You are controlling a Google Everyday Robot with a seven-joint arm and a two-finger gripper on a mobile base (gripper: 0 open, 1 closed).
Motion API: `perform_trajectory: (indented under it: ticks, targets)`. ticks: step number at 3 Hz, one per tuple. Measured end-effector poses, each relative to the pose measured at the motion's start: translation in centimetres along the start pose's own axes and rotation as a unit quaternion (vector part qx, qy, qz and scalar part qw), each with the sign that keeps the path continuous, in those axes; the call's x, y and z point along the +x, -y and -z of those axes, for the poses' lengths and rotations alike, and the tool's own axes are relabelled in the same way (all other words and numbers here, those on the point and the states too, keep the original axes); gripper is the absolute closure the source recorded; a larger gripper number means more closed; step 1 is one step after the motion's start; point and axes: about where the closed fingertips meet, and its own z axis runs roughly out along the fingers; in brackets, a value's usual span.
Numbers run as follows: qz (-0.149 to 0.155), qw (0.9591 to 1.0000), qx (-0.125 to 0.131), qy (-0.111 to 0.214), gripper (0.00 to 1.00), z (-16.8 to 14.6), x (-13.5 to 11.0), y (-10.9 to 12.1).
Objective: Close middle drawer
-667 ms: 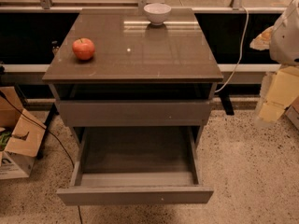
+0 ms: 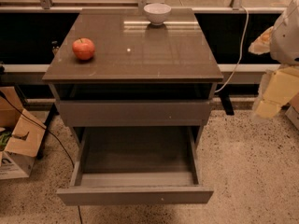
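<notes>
The middle drawer (image 2: 135,194) of the grey-brown cabinet (image 2: 135,50) is pulled far out toward me. Its plain flat front is at the bottom of the view and its inside (image 2: 138,153) is bare. Above it, the uppermost drawer front (image 2: 134,113) stands nearly flush under the cabinet top. The lowest drawer front is hidden under the open drawer. My gripper (image 2: 273,94), cream-coloured under a white arm (image 2: 287,31), hangs at the right edge of the view. It is well to the right of the cabinet, higher than the cabinet top, and touches nothing.
A red apple (image 2: 83,48) lies on the left of the cabinet top and a white bowl (image 2: 157,13) stands at its back edge. A cardboard box (image 2: 16,141) sits on the speckled floor at the left. A white cable (image 2: 238,55) hangs at the back right.
</notes>
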Motion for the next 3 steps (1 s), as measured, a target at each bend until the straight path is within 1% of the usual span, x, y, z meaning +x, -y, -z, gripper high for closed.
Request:
perform_trajectory:
  ticks: [1, 2, 3]
  targets:
    - [0.007, 0.9997, -0.013, 0.017, 0.39, -2.0, -0.6, -1.2]
    - [0.017, 0.9987, -0.029, 0.039, 0.62, -5.1, -1.4, -3.0]
    - [0.019, 0.9972, -0.042, 0.059, 0.85, -8.9, -1.6, -4.4]
